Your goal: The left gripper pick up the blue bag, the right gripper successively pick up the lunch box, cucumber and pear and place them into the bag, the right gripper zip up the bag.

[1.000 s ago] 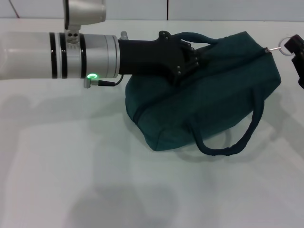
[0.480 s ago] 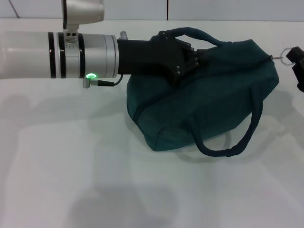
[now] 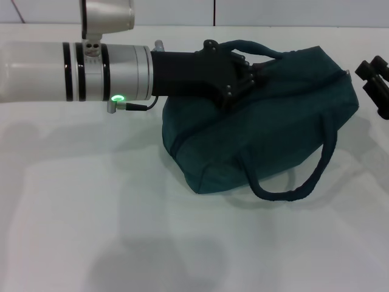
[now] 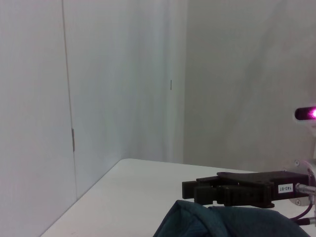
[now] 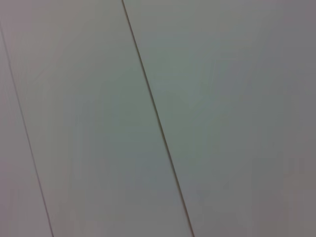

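As I read the head view, the blue bag (image 3: pixel 261 121) lies on the white surface (image 3: pixel 91 231), and I take it as my landmark; the left gripper (image 3: pixel 243 73) reaches in from the bag's left and sits on its upper edge, its jaws clamped on the fabric below the far handle (image 3: pixel 255 45), which arches just above them; the near handle (image 3: pixel 304 176) hangs down the bag's front and loops onto the surface beside its lower edge; the bag's top line looks closed from here, with no lunch box, cucumber or pear showing outside it; the right gripper (image 3: pixel 375 82) stands just off the bag's right end, apart from the fabric, its two dark fingers (image 3: pixel 364 69) spread with a gap between them and nothing held; a green light (image 3: pixel 117 97) glows on the left arm's wrist, to the left of the bag.

In the left wrist view, a corner of the bag (image 4: pixel 212 222) rises into sight; beyond it the right gripper (image 4: pixel 190 190) lies level just above the fabric, jaws slightly parted and empty; a pink light (image 4: pixel 306 113) shines on that arm above the bag; a pale wall (image 4: pixel 123 74) stands behind.

In the right wrist view, I see only pale wall panels (image 5: pixel 222 98) split by a thin dark seam (image 5: pixel 158 123); neither the bag nor any jaws appear there.
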Robot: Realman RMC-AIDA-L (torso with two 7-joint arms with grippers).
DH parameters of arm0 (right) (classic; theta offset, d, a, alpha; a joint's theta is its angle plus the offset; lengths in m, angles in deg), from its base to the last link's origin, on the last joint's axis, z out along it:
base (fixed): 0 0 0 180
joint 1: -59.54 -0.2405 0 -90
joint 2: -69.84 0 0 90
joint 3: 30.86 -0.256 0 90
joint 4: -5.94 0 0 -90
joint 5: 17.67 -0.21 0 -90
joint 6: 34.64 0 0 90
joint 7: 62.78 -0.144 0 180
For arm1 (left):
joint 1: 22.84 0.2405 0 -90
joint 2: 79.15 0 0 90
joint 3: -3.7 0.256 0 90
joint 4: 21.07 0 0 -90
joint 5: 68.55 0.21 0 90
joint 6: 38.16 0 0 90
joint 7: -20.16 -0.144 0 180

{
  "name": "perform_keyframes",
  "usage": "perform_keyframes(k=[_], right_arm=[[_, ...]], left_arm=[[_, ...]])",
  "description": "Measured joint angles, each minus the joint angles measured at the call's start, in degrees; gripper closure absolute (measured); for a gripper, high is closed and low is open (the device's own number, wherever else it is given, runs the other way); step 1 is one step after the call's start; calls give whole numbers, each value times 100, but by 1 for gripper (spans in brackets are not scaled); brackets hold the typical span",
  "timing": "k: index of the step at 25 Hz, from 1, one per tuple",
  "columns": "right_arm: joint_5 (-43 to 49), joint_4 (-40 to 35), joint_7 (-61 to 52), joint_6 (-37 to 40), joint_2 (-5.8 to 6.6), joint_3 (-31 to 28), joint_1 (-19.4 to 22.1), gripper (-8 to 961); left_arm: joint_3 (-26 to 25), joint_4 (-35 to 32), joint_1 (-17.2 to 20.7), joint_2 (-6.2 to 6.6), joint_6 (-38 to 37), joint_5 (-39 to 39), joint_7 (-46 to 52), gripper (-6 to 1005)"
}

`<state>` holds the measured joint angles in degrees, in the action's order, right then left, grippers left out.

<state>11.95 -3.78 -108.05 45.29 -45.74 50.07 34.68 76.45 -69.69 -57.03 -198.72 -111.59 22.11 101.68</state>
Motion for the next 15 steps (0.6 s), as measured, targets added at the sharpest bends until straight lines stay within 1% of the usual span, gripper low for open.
perform_keyframes(k=[4, 9, 12, 15], right_arm=[[-22, -5, 57, 17, 14, -23, 96, 714], [77, -13, 473, -54, 51, 5, 215, 487], [278, -13, 602, -261, 55, 17, 222, 441], [401, -41, 728, -679, 30, 18, 148, 395]], left_arm=[[0, 25, -7, 0, 12, -5, -37, 953], [1, 123, -61, 3, 13, -16, -168, 952], [1, 190, -123, 4, 14, -16, -189, 947], [2, 283, -210, 4, 14, -16, -189, 941]])
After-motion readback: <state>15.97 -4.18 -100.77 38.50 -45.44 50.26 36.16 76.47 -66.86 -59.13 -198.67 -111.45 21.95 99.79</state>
